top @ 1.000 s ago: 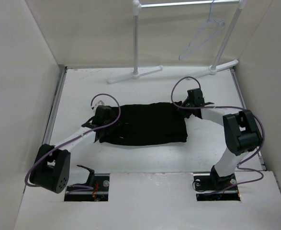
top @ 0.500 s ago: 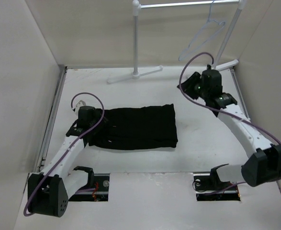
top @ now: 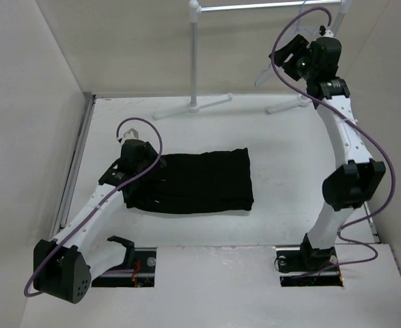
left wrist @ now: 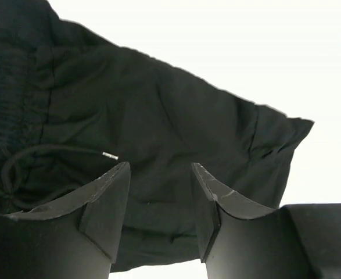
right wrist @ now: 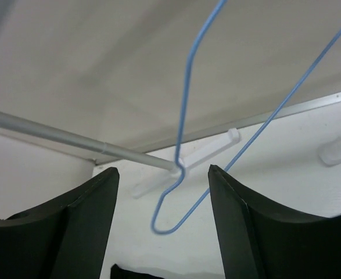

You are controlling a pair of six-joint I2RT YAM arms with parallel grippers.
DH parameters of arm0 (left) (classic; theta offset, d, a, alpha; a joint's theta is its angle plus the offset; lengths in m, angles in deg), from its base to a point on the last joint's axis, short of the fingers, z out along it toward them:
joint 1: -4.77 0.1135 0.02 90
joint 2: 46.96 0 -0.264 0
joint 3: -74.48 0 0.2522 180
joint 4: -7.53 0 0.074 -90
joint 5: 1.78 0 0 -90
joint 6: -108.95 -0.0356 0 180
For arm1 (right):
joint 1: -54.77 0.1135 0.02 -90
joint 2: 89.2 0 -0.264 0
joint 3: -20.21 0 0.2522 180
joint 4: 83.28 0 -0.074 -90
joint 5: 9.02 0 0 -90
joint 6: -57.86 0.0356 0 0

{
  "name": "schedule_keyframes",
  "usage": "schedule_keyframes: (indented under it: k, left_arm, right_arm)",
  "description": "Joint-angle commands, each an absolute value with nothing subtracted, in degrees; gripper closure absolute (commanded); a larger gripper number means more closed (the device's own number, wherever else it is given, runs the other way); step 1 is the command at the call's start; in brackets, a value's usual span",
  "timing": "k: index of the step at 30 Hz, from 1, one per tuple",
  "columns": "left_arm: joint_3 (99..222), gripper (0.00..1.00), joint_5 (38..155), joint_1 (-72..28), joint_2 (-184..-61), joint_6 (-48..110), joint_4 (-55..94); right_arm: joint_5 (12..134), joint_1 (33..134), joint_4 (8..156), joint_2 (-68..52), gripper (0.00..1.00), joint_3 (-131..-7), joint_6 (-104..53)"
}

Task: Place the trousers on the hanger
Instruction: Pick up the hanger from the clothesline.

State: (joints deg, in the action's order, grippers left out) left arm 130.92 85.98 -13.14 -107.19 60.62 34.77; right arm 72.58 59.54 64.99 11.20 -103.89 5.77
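The black trousers [top: 193,181] lie folded flat in the middle of the table. My left gripper [top: 133,154] hovers over their left, waistband end; in the left wrist view its jaws [left wrist: 158,174] stand apart above the dark fabric [left wrist: 158,110], with a drawstring tip [left wrist: 109,155] beside them and nothing pinched. The thin pale blue-lavender hanger [top: 260,76] hangs from the rack's rail at the back right. My right gripper [top: 292,55] is raised to it and open. One hanger corner [right wrist: 167,226] hangs between the right gripper's [right wrist: 163,174] fingers without touching them.
The white tube rack stands at the table's back, with its post [top: 195,55], floor feet [top: 186,106] and top rail [right wrist: 71,142]. White walls close in the table on the left, right and back. A purple cable loops off each arm.
My right gripper let go of the trousers' far right corner, opened, and rose to the hanger. The trousers slid a little left, and my left gripper stayed at their left end.
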Motion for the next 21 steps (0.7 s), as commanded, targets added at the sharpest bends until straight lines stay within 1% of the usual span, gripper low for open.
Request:
schedule_keyframes:
  k: [1, 4, 7, 10, 11, 14, 17, 21]
  left_arm:
    - [132.10, 0.57, 84.80, -13.99, -107.34, 59.30, 36.41]
    - [132.27, 0.58, 85.24, -14.60, -108.14, 59.30, 36.67]
    - [132.27, 0.58, 84.62, -15.66, -108.93, 59.21, 36.67]
    - [132.19, 0.58, 84.36, -16.19, -109.63, 59.47, 36.50]
    - [132.19, 0.58, 84.18, -16.27, -109.72, 59.47, 36.50]
    - [132.80, 0.58, 83.57, -16.54, -109.81, 59.47, 36.50]
    - [133.77, 0.58, 83.48, -16.54, -110.16, 59.47, 36.50]
    - [136.13, 0.56, 83.48, -16.63, -110.95, 59.30, 36.76]
  right_arm:
    - [65.00, 59.91, 63.37, 17.65, 0.31, -111.48, 3.10]
    - [62.62, 60.17, 63.71, 21.18, 0.33, -114.57, 1.61]
    - [60.86, 60.17, 66.08, 22.68, 0.40, -115.01, 1.17]
    - [59.80, 60.17, 68.02, 23.56, 0.59, -115.10, 1.78]
    - [59.89, 60.17, 68.28, 23.65, 0.68, -115.10, 1.78]
    - [59.97, 60.26, 69.42, 22.51, 0.77, -115.19, 1.17]
    - [59.45, 60.35, 71.27, 20.58, 0.82, -115.80, 0.90]
    - [57.08, 60.35, 72.42, 17.50, 0.84, -116.25, 1.34]
